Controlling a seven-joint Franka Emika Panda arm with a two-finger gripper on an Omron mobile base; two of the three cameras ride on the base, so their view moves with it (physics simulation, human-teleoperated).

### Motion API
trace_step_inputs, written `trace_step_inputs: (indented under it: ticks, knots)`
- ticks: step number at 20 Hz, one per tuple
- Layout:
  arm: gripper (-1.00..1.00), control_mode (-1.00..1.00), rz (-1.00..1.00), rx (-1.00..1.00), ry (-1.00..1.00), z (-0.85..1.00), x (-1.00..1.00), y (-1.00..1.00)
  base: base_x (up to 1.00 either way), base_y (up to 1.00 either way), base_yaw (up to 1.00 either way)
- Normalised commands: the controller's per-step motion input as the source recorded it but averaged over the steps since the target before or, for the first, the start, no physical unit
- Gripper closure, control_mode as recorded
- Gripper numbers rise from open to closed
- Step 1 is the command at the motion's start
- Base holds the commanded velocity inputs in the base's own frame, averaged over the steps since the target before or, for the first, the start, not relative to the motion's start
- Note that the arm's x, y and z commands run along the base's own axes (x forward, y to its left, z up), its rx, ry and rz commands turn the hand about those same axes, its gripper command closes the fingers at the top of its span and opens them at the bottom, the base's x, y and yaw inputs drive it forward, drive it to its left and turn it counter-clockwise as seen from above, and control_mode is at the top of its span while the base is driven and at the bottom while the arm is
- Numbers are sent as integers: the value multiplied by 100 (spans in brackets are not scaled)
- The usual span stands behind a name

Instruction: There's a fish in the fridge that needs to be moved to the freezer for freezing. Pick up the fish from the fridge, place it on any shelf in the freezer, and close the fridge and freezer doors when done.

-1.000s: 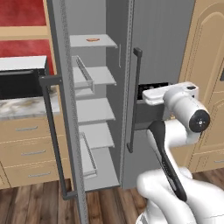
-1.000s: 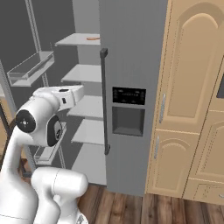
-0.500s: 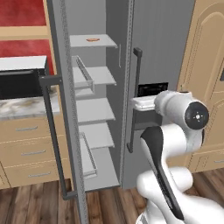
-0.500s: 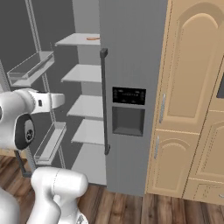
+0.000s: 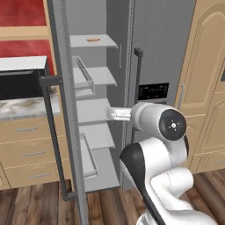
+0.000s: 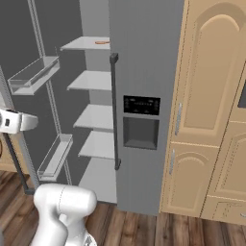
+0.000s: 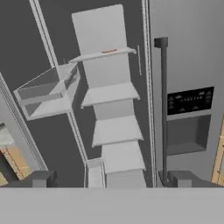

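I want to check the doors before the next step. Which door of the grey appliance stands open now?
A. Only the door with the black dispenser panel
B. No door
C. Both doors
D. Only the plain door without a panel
D: the plain door is swung out and the shelves behind it show, while the door with the black dispenser panel lies flat and shut.

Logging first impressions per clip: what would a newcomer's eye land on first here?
The tall grey appliance with one door swung wide open, baring a stack of pale shelves. On the top shelf lies a small orange-pink piece. Beside it, the shut door with the black dispenser panel.
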Motion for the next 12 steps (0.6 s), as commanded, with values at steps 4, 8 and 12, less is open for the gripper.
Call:
trace_step_inputs:
  ticks: [4, 8, 12]
  knots:
    - [-100, -100, 0, 19, -3, -46, -39, 59, 0, 0, 0]
    - [-100, -100, -2, 10, -10, -44, -9, 63, 0, 0, 0]
    - [-100, -100, -4, 0, -12, -43, 0, 86, 0, 0, 0]
